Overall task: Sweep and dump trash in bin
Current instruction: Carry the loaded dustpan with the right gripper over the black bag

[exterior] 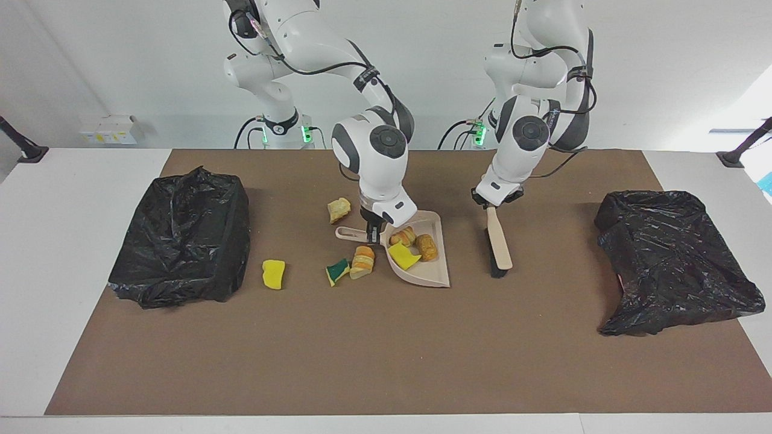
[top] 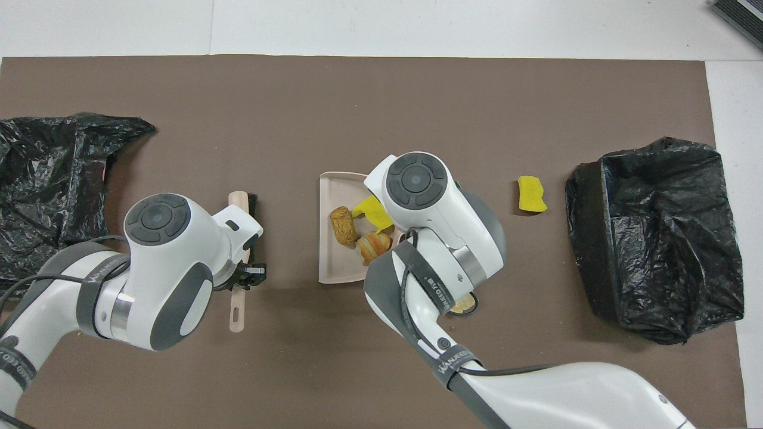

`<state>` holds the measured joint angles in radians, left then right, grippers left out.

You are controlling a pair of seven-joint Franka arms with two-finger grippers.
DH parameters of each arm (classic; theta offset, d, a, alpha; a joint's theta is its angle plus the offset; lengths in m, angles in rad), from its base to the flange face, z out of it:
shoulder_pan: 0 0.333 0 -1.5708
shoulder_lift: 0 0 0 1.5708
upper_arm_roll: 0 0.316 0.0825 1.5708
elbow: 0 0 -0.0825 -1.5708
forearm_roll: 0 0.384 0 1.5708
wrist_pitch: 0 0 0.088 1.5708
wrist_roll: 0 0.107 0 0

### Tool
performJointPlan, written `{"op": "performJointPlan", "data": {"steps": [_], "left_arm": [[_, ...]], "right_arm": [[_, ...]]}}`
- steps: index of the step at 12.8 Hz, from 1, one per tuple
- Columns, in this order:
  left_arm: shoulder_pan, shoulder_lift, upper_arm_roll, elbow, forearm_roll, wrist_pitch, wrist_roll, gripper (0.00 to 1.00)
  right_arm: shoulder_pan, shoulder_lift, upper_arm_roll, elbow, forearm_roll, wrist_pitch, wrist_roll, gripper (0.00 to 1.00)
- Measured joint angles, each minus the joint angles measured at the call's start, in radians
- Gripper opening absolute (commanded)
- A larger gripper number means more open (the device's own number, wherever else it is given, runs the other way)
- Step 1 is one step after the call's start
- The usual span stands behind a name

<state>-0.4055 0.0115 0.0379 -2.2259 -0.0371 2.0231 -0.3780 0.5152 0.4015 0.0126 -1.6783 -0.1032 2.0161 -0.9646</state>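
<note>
My right gripper [exterior: 370, 231] is shut on the handle of the beige dustpan [exterior: 435, 272]. The pan [top: 334, 186] holds three pieces of trash: a brown lump [exterior: 426, 246], a croissant-like lump [exterior: 403, 235] and a yellow sponge piece [exterior: 403, 256]. My left gripper [exterior: 492, 203] is shut on the brush [exterior: 499, 244], bristles down, a hand's width from the pan toward the left arm's end. On the mat lie a beige lump [exterior: 339, 209], an orange bread lump [exterior: 363, 261], a green-and-yellow sponge [exterior: 337, 271] and a yellow sponge [exterior: 273, 273]. The black-lined bin [exterior: 181, 241] stands toward the right arm's end.
A crumpled black bag [exterior: 672, 259] lies on the mat toward the left arm's end. The brown mat [exterior: 386, 361] covers most of the white table.
</note>
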Motion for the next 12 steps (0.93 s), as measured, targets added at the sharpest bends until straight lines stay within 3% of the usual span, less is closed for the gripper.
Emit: {"op": "performJointPlan", "data": {"steps": [4, 9, 12], "left_arm": [[-0.023, -0.001, -0.018, 0.0, 0.0, 0.0, -0.068, 0.0], [-0.239, -0.017, -0.033, -0.013, -0.005, 0.016, -0.312, 0.0], [-0.388, -0.079, -0.037, -0.116, -0.023, 0.153, -0.462, 0.0]], "right_arm": [[-0.105, -0.091, 0.0, -0.032, 0.035, -0.012, -0.11, 0.0], [-0.297, -0.229, -0.003, -0.126, 0.102, -0.062, -0.322, 0.0], [-0.432, -0.276, -0.004, -0.131, 0.123, -0.111, -0.447, 0.0]]}}
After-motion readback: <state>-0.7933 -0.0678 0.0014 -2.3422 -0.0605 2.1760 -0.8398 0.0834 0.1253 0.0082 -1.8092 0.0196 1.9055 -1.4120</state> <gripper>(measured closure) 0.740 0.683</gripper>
